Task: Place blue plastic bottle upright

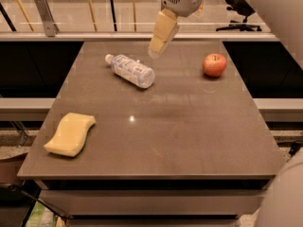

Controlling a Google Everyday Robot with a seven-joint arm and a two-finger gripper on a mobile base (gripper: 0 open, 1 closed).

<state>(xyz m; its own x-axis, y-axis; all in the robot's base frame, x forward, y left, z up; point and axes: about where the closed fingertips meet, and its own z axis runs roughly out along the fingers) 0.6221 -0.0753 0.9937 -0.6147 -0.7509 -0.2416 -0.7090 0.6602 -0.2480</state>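
Observation:
The blue plastic bottle point(130, 70) lies on its side on the back left part of the grey table point(189, 126). It is clear and ribbed, with a pale label, and its white cap points to the back left. My gripper point(155, 52) hangs down from the top of the camera view over the back middle of the table. It is just behind and to the right of the bottle's base end and is apart from it. It holds nothing that I can see.
A red apple point(214, 64) sits at the back right of the table. A yellow sponge point(71, 133) lies at the front left. A railing point(45, 13) runs behind the table. Part of my arm point(284, 27) fills the right edge of the view.

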